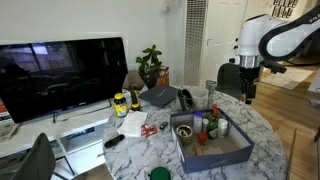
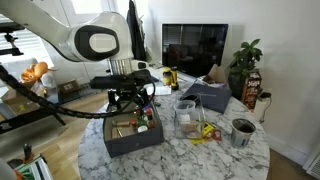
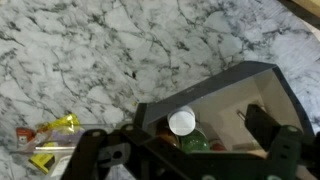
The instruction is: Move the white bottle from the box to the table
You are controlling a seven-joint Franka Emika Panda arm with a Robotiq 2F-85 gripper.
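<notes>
Black Robotiq gripper point(image 2: 130, 102) hanging over shallow rectangular grey-blue box point(image 2: 135, 143), jaws spread wide, nothing held between them, not touching anything. Same gripper high at the end of the white arm in an exterior view point(image 1: 247, 88).

Small plain white bottle point(image 3: 182, 122) upright inside the box, close to one corner. Shows in wrist view from above as a round white cap. Small but visible in the exterior views. Dark green bottle point(image 3: 192, 144) just beside it, touching or nearly so, cannot tell which. Dark gripper fingers point(image 3: 100, 152) along the bottom of wrist view, one on either side of the white bottle, above it and apart from it.

Box resting on round white grey-veined marble surface point(image 3: 100, 60), low walls, interior pale. Cluster of small bottles standing at one end of the box, among them a red bottle point(image 1: 203, 137). Rest of the box floor mostly bare.

Crumpled yellow wrapper point(image 3: 55, 135) lying on the surface outside the box, near it but apart. Dark round container point(image 2: 242, 131) on the surface near the rim. Black flat-screen TV point(image 1: 60, 75) on a low white stand behind the surface. Leafy green potted plant point(image 1: 150, 65) beside the TV.
</notes>
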